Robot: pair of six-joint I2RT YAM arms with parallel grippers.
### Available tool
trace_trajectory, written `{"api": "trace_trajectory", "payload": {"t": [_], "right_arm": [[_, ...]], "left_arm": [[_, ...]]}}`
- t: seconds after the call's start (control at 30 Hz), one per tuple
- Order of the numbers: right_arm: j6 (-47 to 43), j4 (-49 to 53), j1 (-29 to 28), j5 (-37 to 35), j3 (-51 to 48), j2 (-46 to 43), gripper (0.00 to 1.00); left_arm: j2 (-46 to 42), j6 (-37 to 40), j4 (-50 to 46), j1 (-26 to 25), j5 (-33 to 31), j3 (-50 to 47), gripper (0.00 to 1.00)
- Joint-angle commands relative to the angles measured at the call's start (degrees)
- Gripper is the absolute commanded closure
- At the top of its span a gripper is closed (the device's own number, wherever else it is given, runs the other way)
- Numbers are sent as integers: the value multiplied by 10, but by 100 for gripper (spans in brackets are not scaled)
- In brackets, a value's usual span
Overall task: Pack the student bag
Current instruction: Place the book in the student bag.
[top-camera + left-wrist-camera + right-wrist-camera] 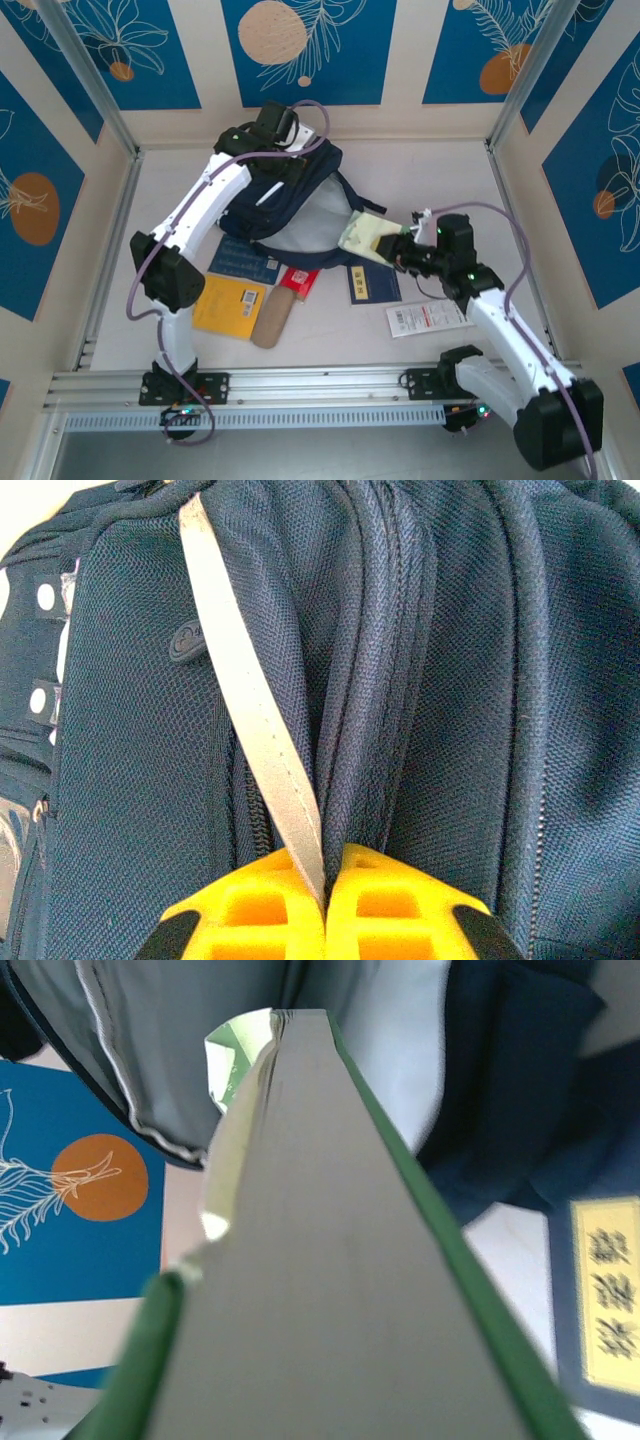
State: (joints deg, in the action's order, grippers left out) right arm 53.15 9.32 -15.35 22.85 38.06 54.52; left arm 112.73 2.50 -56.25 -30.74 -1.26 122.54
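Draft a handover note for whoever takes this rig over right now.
Left gripper: shut on the student bag at its far edge, pinching a reflective stripe.
Right gripper: shut on a green book, its front end at the bag's opening.
On the table near the bag: blue book, yellow book, red item, tan case, navy booklet, white card.
Done: nothing visibly packed.
Left: push the green book in, then pack the rest.
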Motion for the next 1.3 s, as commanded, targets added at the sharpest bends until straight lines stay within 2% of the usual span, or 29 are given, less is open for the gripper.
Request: {"api": "trace_trajectory", "payload": {"t": [0.0,0.37,0.5,0.7,0.77,0.8,0.9,1.03,1.1,1.27], "right_arm": [[24,-65,-32,-33,76,72,100],[101,-137,-99,-53,296,408,100],[124,-160,-120,-62,385,521,100],[129,-99,-166,-119,597,709,99],[139,-66,-177,-127,685,781,90],[144,-47,-183,-132,731,816,82],[146,-10,-191,-134,825,878,45],[81,-3,-195,-156,802,836,9],[54,-30,-188,-136,761,797,0],[-16,-33,-173,-117,668,698,1]], "left_arm": [[-45,1,46,6,15,21,100],[-56,-34,58,8,13,69,100],[-55,-51,68,8,45,68,100],[-56,-68,78,9,73,68,100],[-56,-75,83,14,79,68,100],[-56,-78,86,17,82,68,100],[-53,-88,92,32,93,68,100],[-46,-106,100,60,108,67,100],[-41,-111,102,73,112,67,100],[-25,-126,106,102,108,67,100]]}}
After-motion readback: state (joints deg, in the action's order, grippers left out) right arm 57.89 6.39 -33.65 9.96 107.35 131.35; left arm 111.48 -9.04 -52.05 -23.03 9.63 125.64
